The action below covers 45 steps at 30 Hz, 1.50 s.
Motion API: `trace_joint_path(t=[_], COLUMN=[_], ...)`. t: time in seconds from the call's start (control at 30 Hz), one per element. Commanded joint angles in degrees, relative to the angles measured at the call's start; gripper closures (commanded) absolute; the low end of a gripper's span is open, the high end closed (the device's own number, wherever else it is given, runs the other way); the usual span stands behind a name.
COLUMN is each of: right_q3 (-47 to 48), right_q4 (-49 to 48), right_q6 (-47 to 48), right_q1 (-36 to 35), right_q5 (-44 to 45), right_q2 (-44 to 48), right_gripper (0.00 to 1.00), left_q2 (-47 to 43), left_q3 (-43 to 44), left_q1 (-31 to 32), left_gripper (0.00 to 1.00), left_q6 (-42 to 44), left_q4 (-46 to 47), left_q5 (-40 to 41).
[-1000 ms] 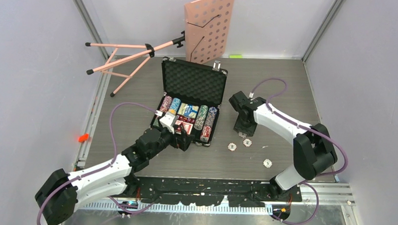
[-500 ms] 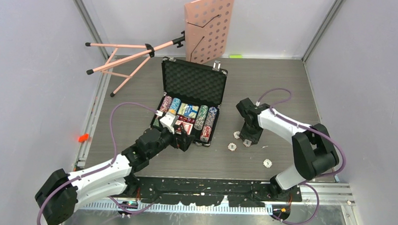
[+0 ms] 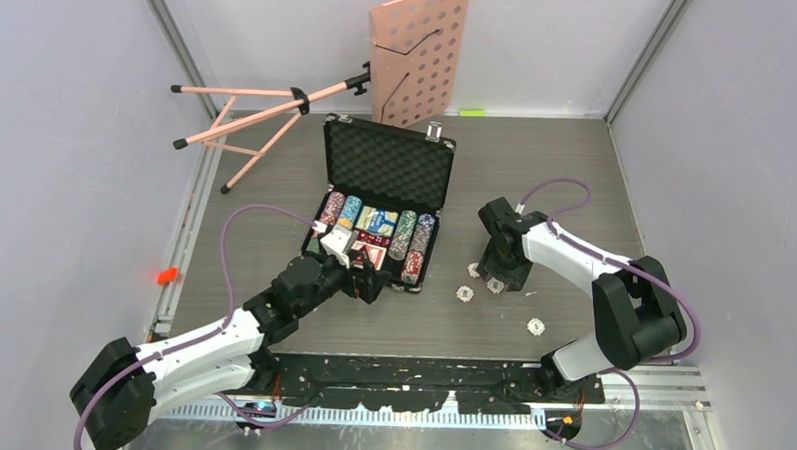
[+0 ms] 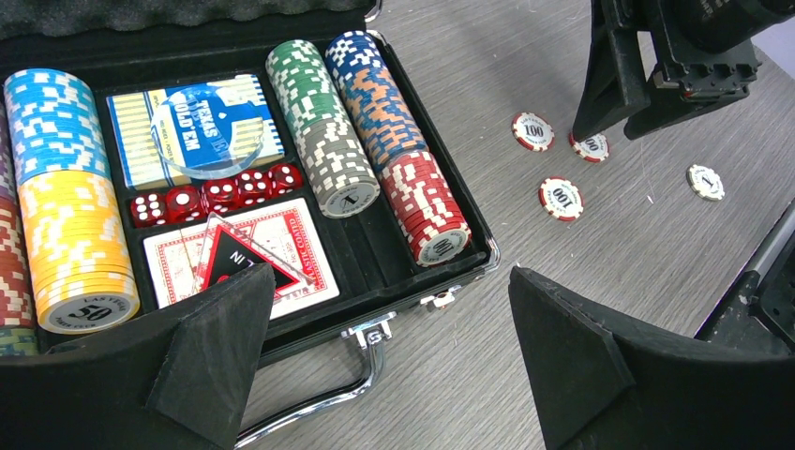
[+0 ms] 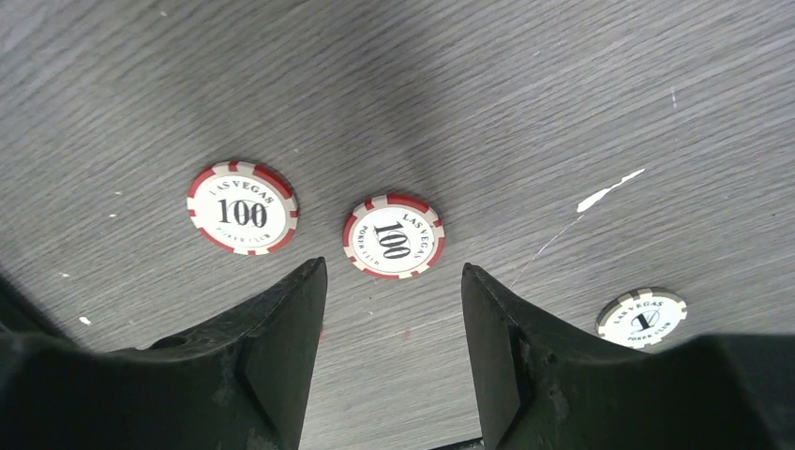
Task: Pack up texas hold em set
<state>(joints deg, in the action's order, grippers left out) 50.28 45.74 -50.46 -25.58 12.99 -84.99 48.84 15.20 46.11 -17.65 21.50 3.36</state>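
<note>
Top view: left gripper (image 3: pixel 362 282) covers the near-left corner of the case (image 3: pixel 387 165), so what's packed there can't be seen. Print on the loose chips (image 3: pixel 536 327) is too small to read.

Left wrist view: far-left chip row (image 4: pixel 6 262) is cut by the pic edge. Left finger (image 4: pixel 211 347) hides the lower card deck (image 4: pixel 300 239) & part of the handle (image 4: pixel 373 361). Right gripper (image 4: pixel 607 127) is cropped at top and overlaps one 100 chip (image 4: pixel 592 146).

Right wrist view: white chip (image 5: pixel 643 314) sits almost clear of a finger (image 5: pixel 525 356). Red sliver (image 5: pixel 320 333) by the other finger, maybe a chip rim, can't tell.

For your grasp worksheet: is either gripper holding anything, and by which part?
Nothing is held: the left gripper and right gripper are both open and empty.
</note>
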Motion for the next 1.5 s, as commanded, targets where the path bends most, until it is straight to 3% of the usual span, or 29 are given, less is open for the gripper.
trace_joint_path(t=[0.0, 0.17, 0.33, 0.57, 1.0, 1.13, 1.2, 1.47], right_q3=[-2.8, -5.2, -5.2, -2.3, 6.7, 7.5, 6.9, 1.0], right_q4=[-4.0, -8.3, -8.8, -6.7, -5.8, -3.4, -2.1, -3.8], right_q6=[-0.6, 0.0, 0.5, 0.2, -0.4, 0.5, 1.0, 2.4], right_q1=[0.7, 1.7, 2.0, 2.0, 2.0, 2.0, 2.1, 5.5], right_q5=[-1.6, -2.6, -3.1, -6.9, -8.8, -6.2, -4.7, -6.3], right_q2=[0.0, -1.4, -2.7, 0.2, -3.6, -4.2, -3.0, -0.4], right_gripper=[0.4, 0.41, 0.58, 0.63, 0.63, 0.44, 0.4, 0.42], left_q2=[-0.9, -1.0, -1.0, -1.0, -0.7, -0.7, -0.6, 0.1], left_q3=[0.8, 0.8, 0.8, 0.8, 0.8, 0.8, 0.8, 1.0], left_q1=[-0.1, -0.1, 0.0, -0.1, 0.0, 0.0, -0.1, -0.1], left_gripper=[0.01, 0.01, 0.01, 0.01, 0.01, 0.01, 0.01, 0.02], left_q6=[0.4, 0.3, 0.3, 0.3, 0.3, 0.3, 0.2, 0.1], left_q4=[3.1, 3.2, 3.1, 3.1, 3.4, 3.4, 3.5, 3.9], left_q5=[-0.6, -0.5, -0.3, -0.2, -0.7, -0.9, -0.9, -1.6])
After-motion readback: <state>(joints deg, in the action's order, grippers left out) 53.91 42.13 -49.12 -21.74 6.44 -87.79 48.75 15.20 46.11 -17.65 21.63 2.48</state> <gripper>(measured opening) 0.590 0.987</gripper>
